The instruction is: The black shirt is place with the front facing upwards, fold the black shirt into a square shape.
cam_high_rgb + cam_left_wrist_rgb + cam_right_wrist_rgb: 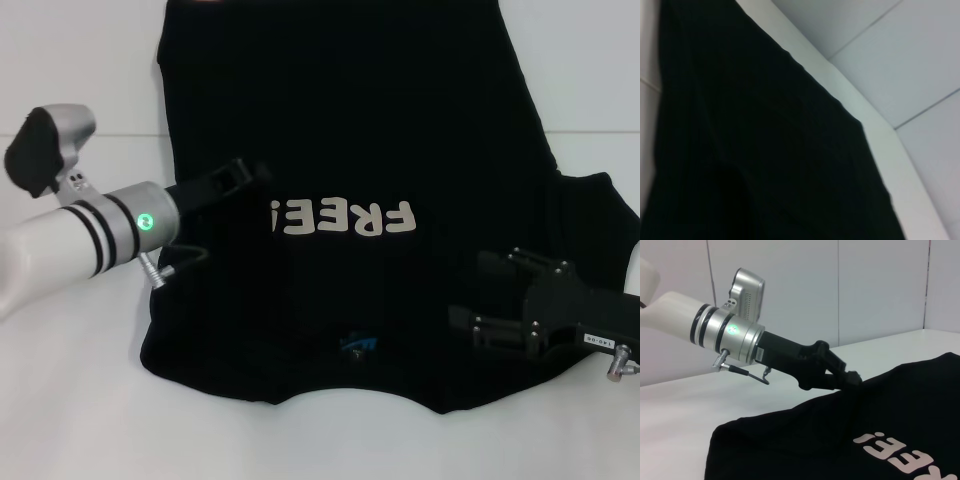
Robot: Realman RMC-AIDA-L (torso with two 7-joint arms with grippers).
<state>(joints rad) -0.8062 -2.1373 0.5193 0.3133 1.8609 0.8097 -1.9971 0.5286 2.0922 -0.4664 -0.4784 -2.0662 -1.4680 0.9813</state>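
Note:
The black shirt (400, 130) lies spread on the white table (80, 400), front up, with the cream letters "FREE!" (340, 217) in the middle and the blue neck label (358, 345) near my side. Its right sleeve (600, 215) sticks out; no left sleeve sticks out past its left edge. My left gripper (255, 172) is over the shirt's left part. In the right wrist view the left gripper (852, 378) is shut on a raised fold of the shirt (840, 440). My right gripper (470, 292) is open, low over the shirt's right shoulder area.
The left wrist view shows only black cloth (740, 150) close up, the table edge (875, 125) and a pale wall. Bare white table lies on both sides of the shirt and in front of the collar.

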